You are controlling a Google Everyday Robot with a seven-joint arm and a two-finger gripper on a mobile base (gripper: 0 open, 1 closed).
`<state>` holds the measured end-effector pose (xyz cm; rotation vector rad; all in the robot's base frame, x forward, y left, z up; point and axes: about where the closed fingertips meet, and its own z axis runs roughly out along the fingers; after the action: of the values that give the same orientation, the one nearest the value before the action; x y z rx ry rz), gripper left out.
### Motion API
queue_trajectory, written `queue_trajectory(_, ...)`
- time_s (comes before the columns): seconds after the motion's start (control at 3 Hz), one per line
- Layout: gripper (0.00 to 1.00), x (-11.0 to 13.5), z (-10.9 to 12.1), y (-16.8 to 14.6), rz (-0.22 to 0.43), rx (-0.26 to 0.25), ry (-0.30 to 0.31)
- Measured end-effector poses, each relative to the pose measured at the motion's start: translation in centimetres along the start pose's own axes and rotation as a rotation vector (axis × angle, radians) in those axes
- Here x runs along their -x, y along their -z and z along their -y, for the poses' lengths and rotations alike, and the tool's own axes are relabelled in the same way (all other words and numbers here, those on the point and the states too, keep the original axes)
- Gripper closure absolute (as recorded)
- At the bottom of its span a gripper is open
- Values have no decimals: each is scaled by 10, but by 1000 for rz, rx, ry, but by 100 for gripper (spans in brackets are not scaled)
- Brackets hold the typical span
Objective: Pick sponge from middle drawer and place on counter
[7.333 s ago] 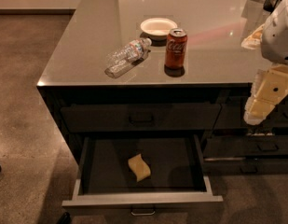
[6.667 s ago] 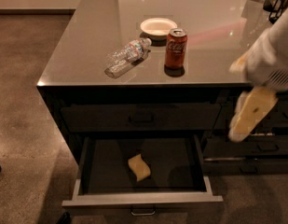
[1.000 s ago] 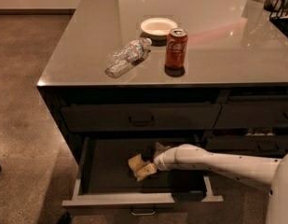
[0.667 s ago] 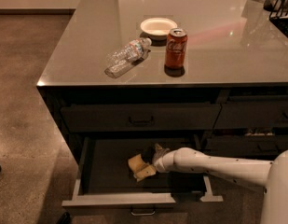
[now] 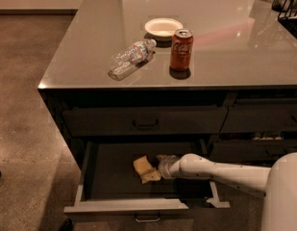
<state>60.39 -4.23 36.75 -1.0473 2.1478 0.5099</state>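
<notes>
The sponge, small and pale yellow-tan, lies on the dark floor of the open middle drawer, near its centre. The drawer is pulled out below the counter, with a grey front panel and a small metal handle. My gripper reaches in from the right on a white arm and sits right at the sponge's right side, touching or almost touching it. The sponge's right edge is partly hidden by the gripper.
On the counter stand a red soda can and a white bowl, and a crushed clear plastic bottle lies beside them. A closed dark drawer with a black handle sits above the open one. A dark rack stands at the back right.
My arm came down from beside the counter into the open drawer. The gripper moved far down and across to the sponge, which has shifted slightly.
</notes>
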Motion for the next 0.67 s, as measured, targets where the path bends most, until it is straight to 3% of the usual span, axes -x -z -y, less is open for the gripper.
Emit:
queue_trajectory(0.33,50,-8,4,-5,-13,5,-18)
queue_trajectory(0.67,81,-5,5,-3,-6,0,-17)
